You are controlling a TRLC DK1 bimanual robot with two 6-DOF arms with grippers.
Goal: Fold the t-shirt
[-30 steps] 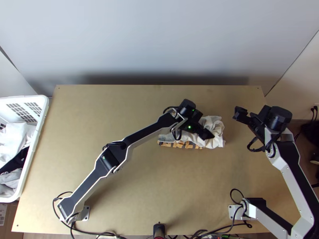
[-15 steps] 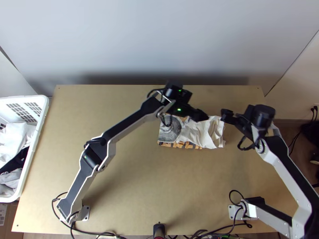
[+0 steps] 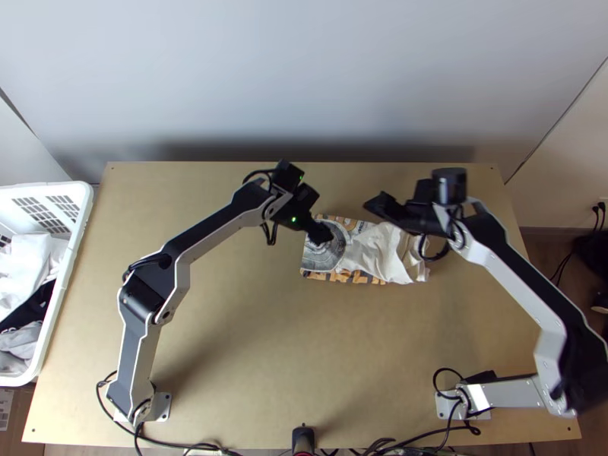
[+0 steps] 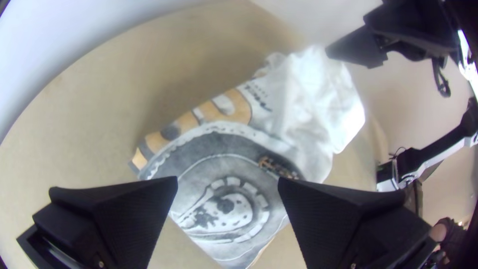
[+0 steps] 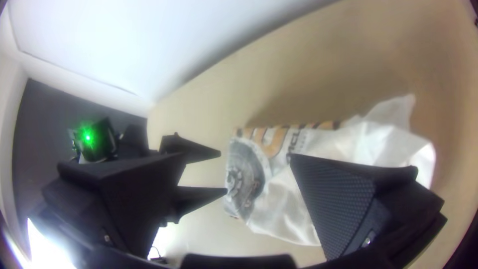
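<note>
Right of centre in the top view, your white cloth t-shirt with grey-and-orange print (image 3: 389, 257) lies rumpled on the light wooden bench (image 3: 251, 342). Your black left gripper (image 3: 322, 233) and black right gripper (image 3: 376, 205) hover near it, each with fingers apart.

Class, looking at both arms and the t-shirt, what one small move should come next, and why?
Probably the right gripper should come down and draw the white end of the t-shirt flatter: that end lies wrinkled and bunched, while the printed end lies fairly smooth, and this gripper stands open, holding nothing.
</note>
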